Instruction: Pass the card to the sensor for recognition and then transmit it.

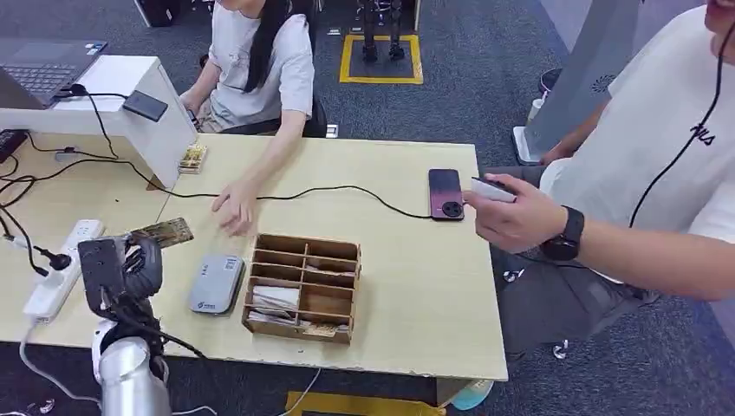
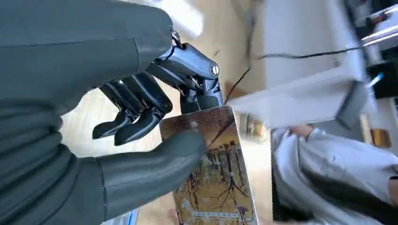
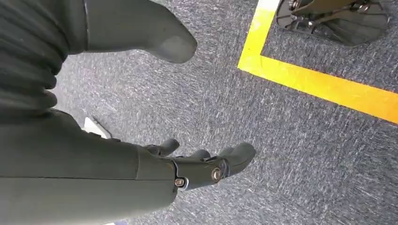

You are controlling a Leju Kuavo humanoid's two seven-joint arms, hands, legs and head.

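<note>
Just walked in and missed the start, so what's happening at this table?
The robot's left hand holds a card above the table, beside the grey sensor. Its right hand hangs open over the floor. A person rests a hand on the table; another holds a small white thing.

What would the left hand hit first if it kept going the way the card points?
Likely the seated person's hand on the table; the left hand holds the card aimed that way, though depth is unclear.

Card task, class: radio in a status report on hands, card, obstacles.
Left hand pinches the brown tree-print card above the table. Right hand open, hanging over carpet. Grey card sensor close by; a person's hand rests nearby.
</note>
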